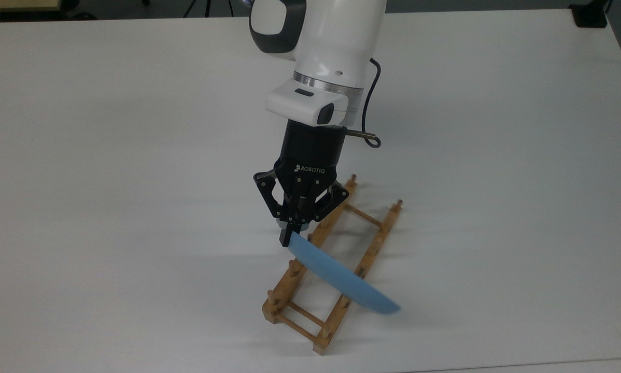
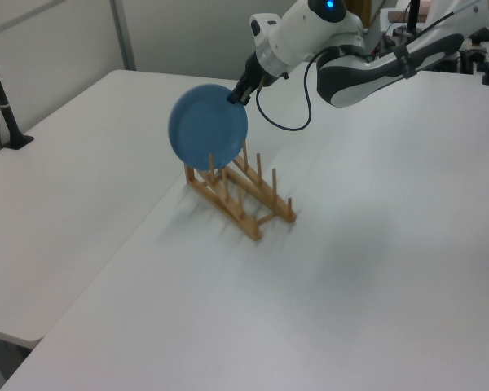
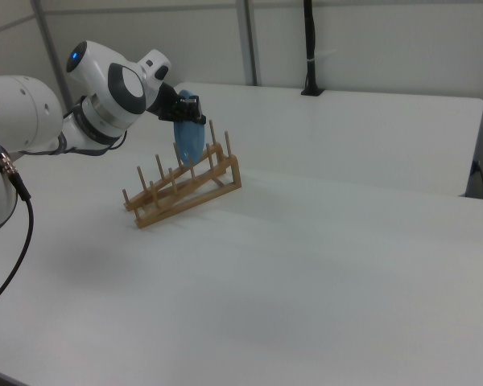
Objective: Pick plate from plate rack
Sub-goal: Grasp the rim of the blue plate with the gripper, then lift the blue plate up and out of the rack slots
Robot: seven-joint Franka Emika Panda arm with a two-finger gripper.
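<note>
Gripper (image 1: 290,235) is clamped on the plate (image 1: 341,280) at its upper rim; the plate hangs tilted, its lower edge among the pegs of the rack (image 1: 327,264) in the top view. Judgement: lift straight up until that edge clears the pegs, then translate. Dragging sideways risks tipping the rack. Table (image 1: 108,155) otherwise bare.

Plate (image 1: 341,277) is looking like smooth light-blue plastic w/ a slight sheen, edge-on above the plate rack (image 1: 331,269). Rack is showing as light-brown bare wood, matt, pegs & crossbars same stuff. Gripper (image 1: 288,239), pinching the plate rim just above the rack, is reading as black matt metal/plastic. Arm shell (image 1: 326,36) over the rack is gleaming glossy white plastic w/ a metal ring. Table (image 1: 108,155) under the rack is looking smooth, matt white.
</note>
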